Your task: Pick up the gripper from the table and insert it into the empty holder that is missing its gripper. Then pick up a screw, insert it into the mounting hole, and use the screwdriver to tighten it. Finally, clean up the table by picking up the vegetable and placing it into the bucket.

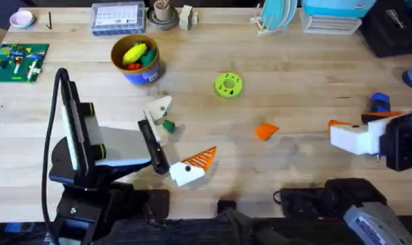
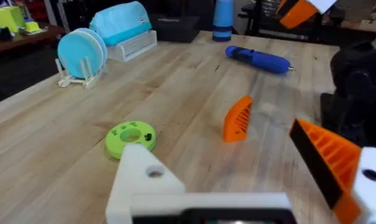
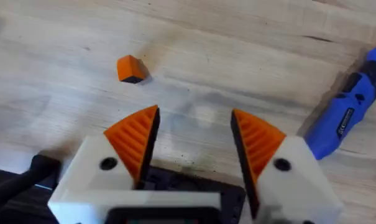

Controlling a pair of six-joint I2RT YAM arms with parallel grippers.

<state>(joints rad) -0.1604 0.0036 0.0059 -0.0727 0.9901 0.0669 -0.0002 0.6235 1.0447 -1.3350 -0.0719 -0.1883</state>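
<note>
The gripper [image 1: 265,131], a small loose orange ribbed wedge, lies on the table's middle, also seen as the wedge [image 2: 237,118] and the wedge [image 3: 130,68]. My left gripper [image 1: 177,139] stands open to its left. One of its fingers is the plain white holder [image 1: 159,109], the holder [image 2: 141,177]; the other finger [image 2: 337,162] carries an orange pad. The tiny green vegetable [image 1: 168,126] lies between these fingers. My right gripper [image 1: 336,133] is open and empty right of the wedge, both orange pads [image 3: 135,137] showing. The blue screwdriver [image 1: 379,102] lies beside it. The blue bucket [image 1: 151,73] stands at the back left. No screw can be made out.
A flat green ring disc [image 1: 227,85] lies behind the wedge. Along the back edge stand a clear parts box [image 1: 117,18], a small plate rack [image 1: 277,15] and a blue-lidded container [image 1: 331,13]. A green circuit board [image 1: 18,60] sits far left.
</note>
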